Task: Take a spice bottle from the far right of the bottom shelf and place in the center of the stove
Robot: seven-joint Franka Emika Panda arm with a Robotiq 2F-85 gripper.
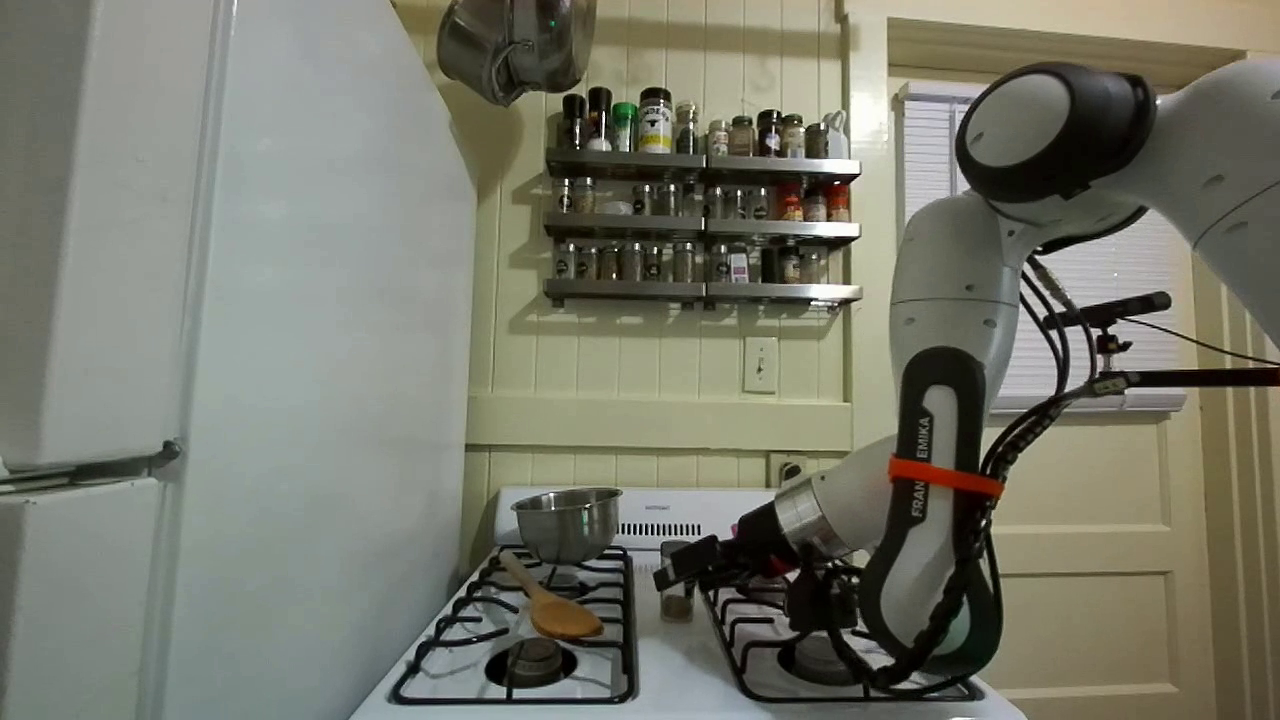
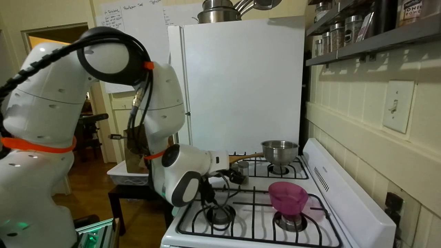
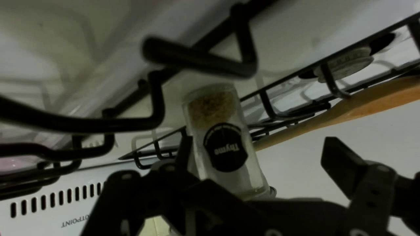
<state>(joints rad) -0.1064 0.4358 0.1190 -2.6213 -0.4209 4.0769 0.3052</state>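
Note:
The spice bottle is a clear jar labelled Thyme [image 3: 226, 147], partly filled with brown herb. It stands upright on the white strip between the burner grates of the stove [image 1: 670, 690], as both exterior views show [image 1: 677, 607] [image 2: 243, 168]. My gripper [image 3: 259, 144] is open around it in the wrist view, which is upside down. One finger is close beside the jar's left side; the other is well apart at right. The gripper shows low over the stove in both exterior views [image 1: 685, 568] [image 2: 237, 177]. The bottom shelf [image 1: 783, 292] holds several jars.
A steel bowl [image 1: 568, 525] sits on a back burner. A wooden spoon [image 1: 565, 615] lies on the same grate. A pink bowl [image 2: 288, 198] stands on the other grate near the back panel [image 2: 348, 193]. The refrigerator [image 1: 330, 300] rises beside the stove.

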